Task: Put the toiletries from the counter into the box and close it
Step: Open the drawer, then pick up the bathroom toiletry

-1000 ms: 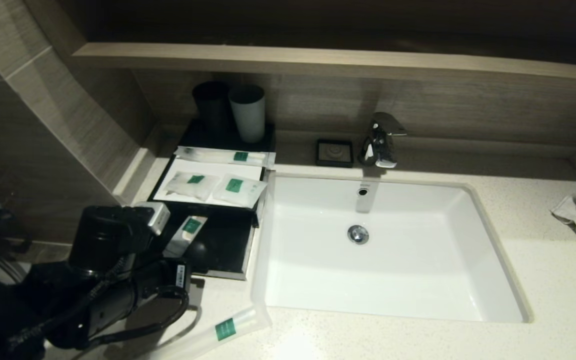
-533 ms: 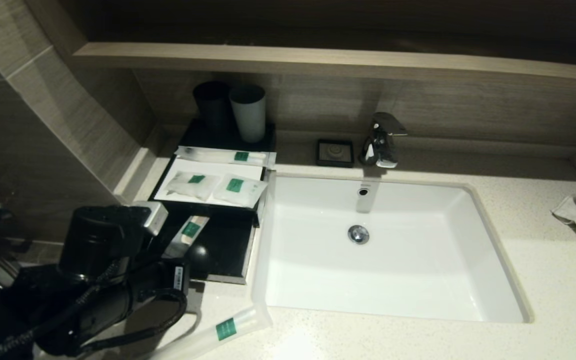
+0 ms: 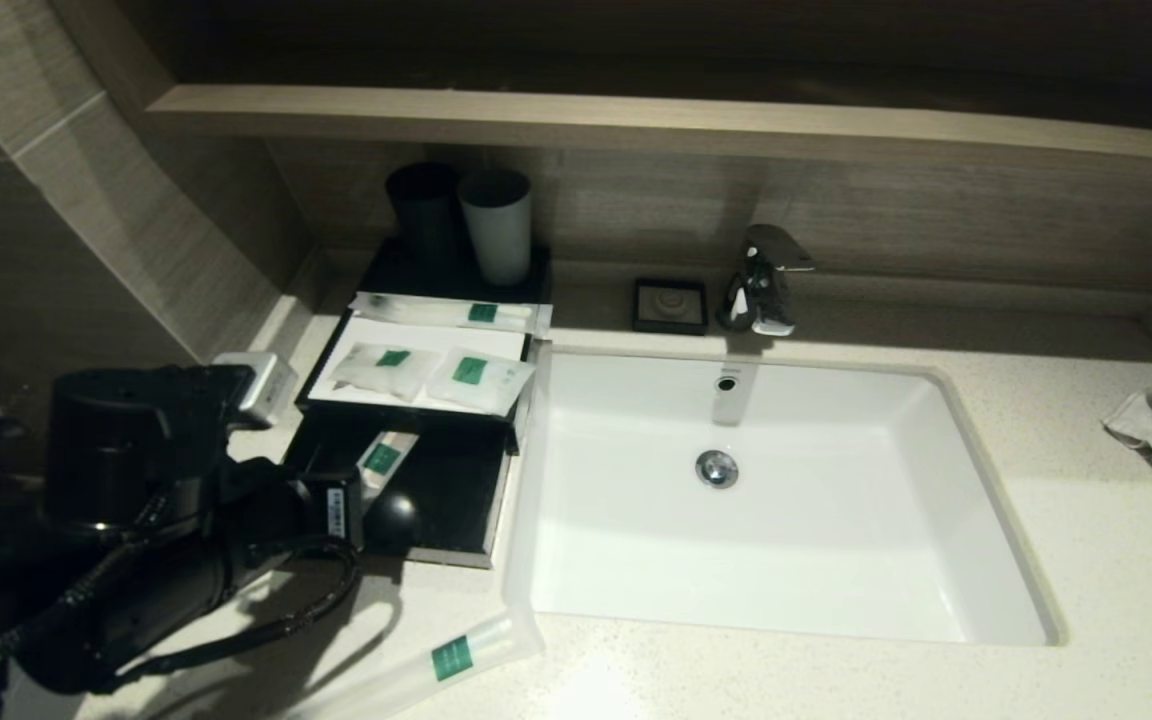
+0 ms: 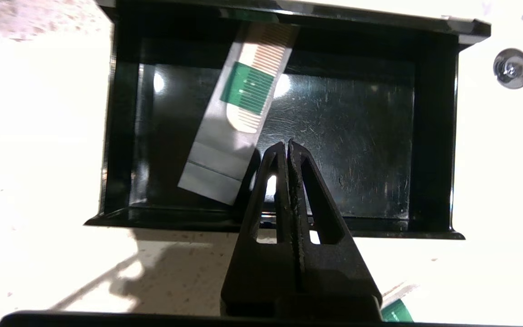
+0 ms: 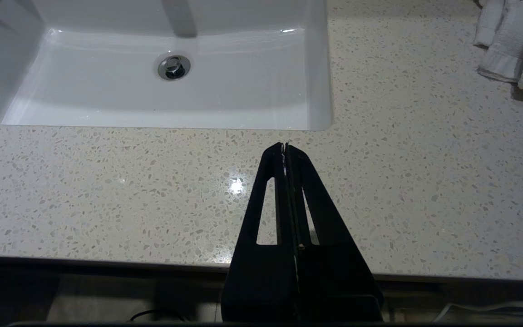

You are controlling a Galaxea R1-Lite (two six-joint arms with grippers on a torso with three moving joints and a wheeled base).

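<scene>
Your left gripper [image 4: 287,144] is clenched on nothing, its tips hanging over the near edge of the box's open drawer [image 3: 456,490]. Since a second ago your left arm has risen a little; the wrist housing that covered the drawer's left part still covers some of it, but more of the drawer shows. The comb packet [image 4: 239,113] lies loose and slanted on the drawer floor, in the same spot as before, released.

On the box [image 3: 416,345], the white top panel carries two small pouches [image 3: 383,368] side by side, and one long slim packet [image 3: 451,313] lies across its far edge; none of these has shifted. The other long packet [image 3: 441,660] is on the counter in front of the drawer, beside the sink basin's [image 3: 786,500] near-left corner, unmoved.

Your right gripper [image 5: 285,146] is pressed closed and empty, parked over the counter's front edge near the basin's corner.
</scene>
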